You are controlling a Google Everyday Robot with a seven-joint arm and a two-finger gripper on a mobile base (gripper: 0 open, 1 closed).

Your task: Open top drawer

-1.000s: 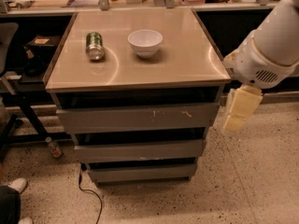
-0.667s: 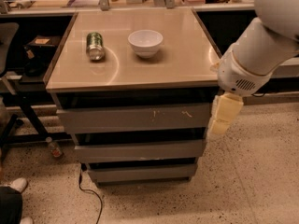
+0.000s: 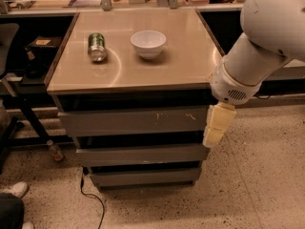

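Okay, the arm (image 3: 267, 27) has swung left and down toward the bench's (image 3: 190, 56) front right corner. The top drawer (image 3: 133, 121) looks shut under the front edge, and the pincer (image 3: 213, 138) now hangs by its right end, probably lining up the pull. The pincer's open, can't tell if it's touching the panel, and the arm runs out of shot.

Speckled terrazzo floor (image 3: 267, 180); black cable (image 3: 93, 202) lying on it; cluttered counter (image 3: 62, 2) behind; warm, dim light.

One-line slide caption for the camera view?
Gripper hangs at the right end of the closed top drawer; can and bowl sit above.
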